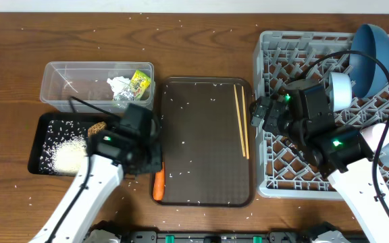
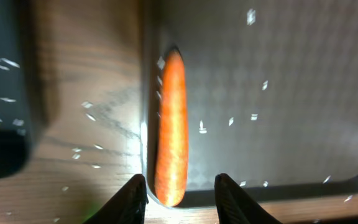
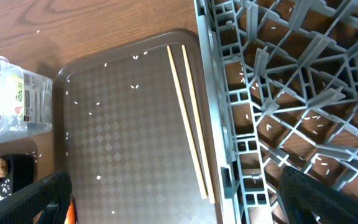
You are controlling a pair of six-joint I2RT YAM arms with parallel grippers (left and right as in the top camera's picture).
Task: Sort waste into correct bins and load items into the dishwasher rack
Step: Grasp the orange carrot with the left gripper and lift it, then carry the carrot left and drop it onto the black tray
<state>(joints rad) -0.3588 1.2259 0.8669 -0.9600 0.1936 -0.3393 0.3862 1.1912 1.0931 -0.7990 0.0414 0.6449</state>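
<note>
The orange carrot [image 2: 171, 124] is found lying against the left rim of the brown serving tray [image 2: 291, 93]; the left fingers [image 2: 135, 194] are held apart, well above its near end; the right fingers [image 3: 328, 196] are likewise spread, empty, near the dishwasher rack [image 3: 291, 93]; the carrot should be centred between the left fingers, and the rim avoided, before closing is attempted.

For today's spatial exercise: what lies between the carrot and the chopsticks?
Overhead shows only bare brown tray surface dotted with loose rice grains between them.
</note>
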